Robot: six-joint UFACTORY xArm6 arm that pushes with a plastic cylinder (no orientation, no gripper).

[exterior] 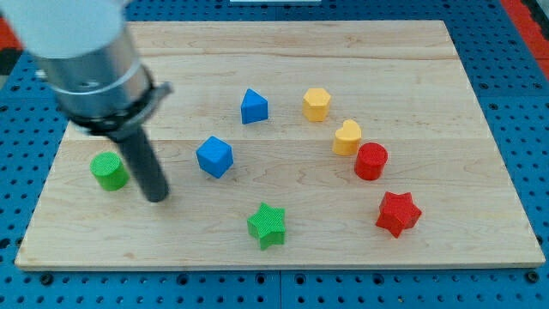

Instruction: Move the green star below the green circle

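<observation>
The green star (267, 225) lies on the wooden board near the view's bottom, about in the middle. The green circle (109, 171) stands at the view's left. The dark rod comes down from the arm at the upper left, and my tip (157, 197) rests on the board just right of the green circle and slightly lower. My tip is well to the left of the green star and touches neither block.
A blue cube (214, 156) sits right of the rod. A blue triangular block (253, 106), a yellow hexagon (316, 104), a yellow heart (347, 137), a red circle (371, 161) and a red star (398, 213) lie to the right. The wooden board (463, 249) lies on a blue pegboard.
</observation>
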